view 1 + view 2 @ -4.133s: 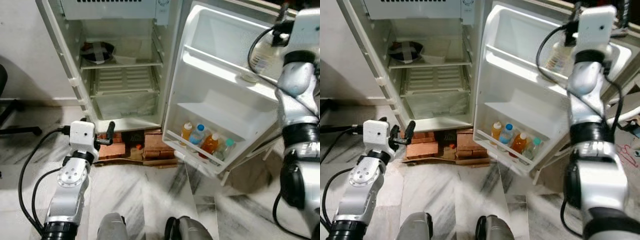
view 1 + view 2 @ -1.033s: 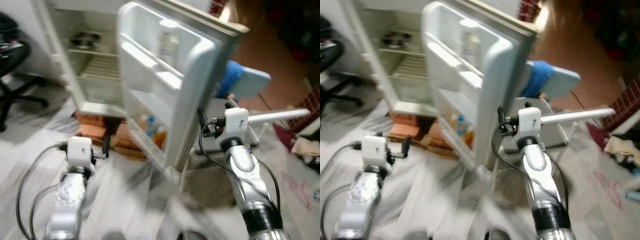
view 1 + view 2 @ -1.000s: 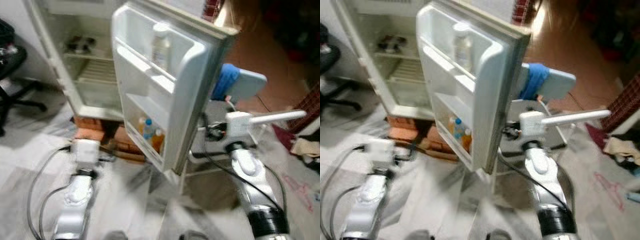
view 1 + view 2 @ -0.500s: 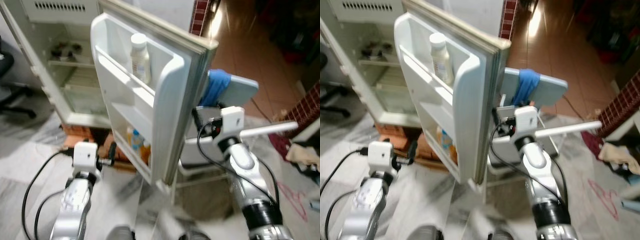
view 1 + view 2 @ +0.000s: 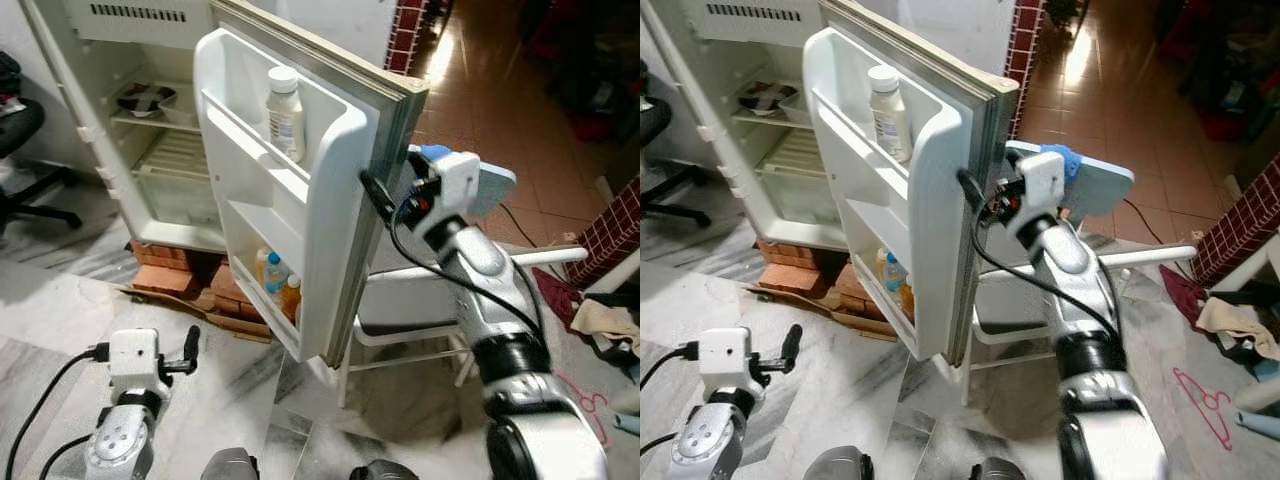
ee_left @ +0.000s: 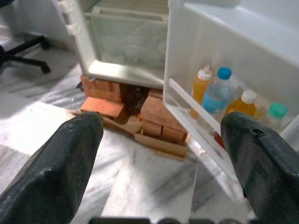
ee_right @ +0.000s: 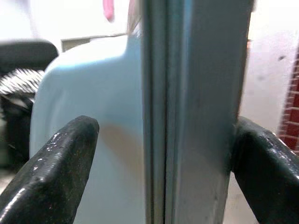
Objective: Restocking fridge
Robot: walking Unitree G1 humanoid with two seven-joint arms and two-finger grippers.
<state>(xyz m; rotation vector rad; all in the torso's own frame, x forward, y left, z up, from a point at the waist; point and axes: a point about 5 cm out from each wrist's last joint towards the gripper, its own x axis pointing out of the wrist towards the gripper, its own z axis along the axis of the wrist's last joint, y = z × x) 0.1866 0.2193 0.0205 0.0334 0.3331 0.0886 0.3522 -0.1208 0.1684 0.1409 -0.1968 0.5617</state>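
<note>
The white fridge stands open, its door swung about halfway out. A white bottle stands on the door's upper shelf. Several coloured drink bottles sit on the bottom door shelf. My right gripper is up at the door's free edge, open, with one finger on each side of that edge. Low at the left, over the marble floor, my left gripper hangs open and holds nothing.
A dark bowl sits on an inner fridge shelf. Bricks and cardboard prop up the fridge. Right behind the door stands a white chair with a blue cloth. An office chair is at the left; a pink hanger and clothes lie at the right.
The view has swung to the right. The fridge door has come round from wide open to half shut. My right gripper has come down to the door's edge; the left arm has sunk lower.
</note>
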